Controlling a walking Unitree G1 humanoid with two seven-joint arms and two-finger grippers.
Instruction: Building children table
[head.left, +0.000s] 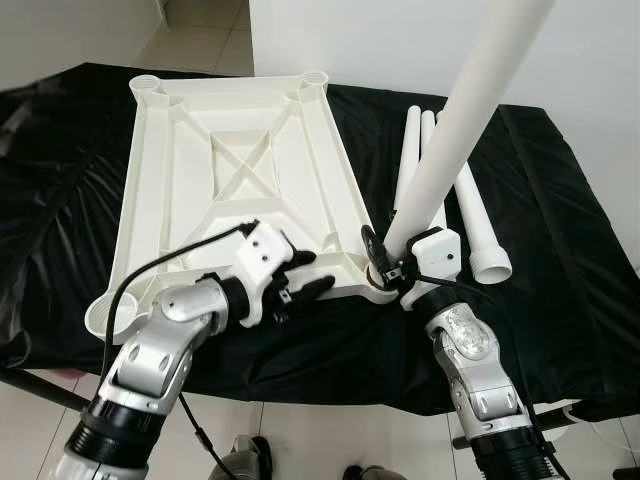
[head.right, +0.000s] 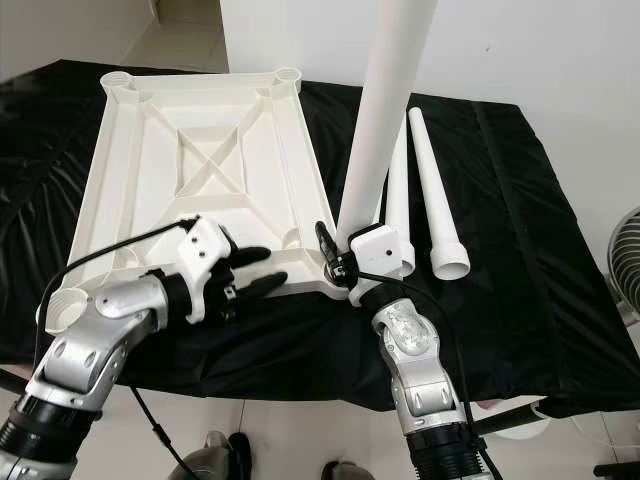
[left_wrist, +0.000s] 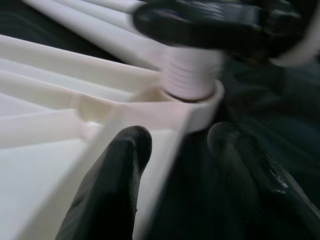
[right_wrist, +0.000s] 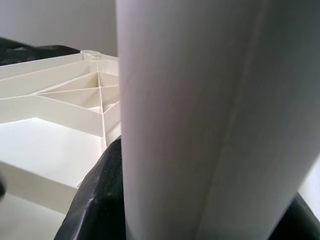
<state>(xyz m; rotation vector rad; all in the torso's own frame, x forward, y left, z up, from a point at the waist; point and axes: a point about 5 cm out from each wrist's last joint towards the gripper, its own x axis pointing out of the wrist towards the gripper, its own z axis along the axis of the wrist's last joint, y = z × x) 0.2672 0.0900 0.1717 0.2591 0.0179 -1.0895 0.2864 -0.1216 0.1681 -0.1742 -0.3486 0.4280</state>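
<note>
Jaws: left gripper (head.left: 305, 275) fingers apart, straddling the tabletop's near edge; right gripper (head.left: 384, 262) clamped on the upright leg.
Tabletop: white ribbed plastic tabletop (head.left: 240, 150), inverted on black cloth (head.left: 560, 250).
Upright leg: long white plastic tube (head.left: 465, 125), threaded end in the near right corner socket (left_wrist: 192, 102).
Spare legs: white tubes (head.left: 470, 215) lying just beside the tabletop's right edge.

— Any lettering, label or number to read here?
— None. The white tabletop (head.left: 240, 180) in the centre of the frame is plain ribbed plastic (no brand mark I can make out), and the black cloth (head.left: 560, 250) carries no print either.
</note>
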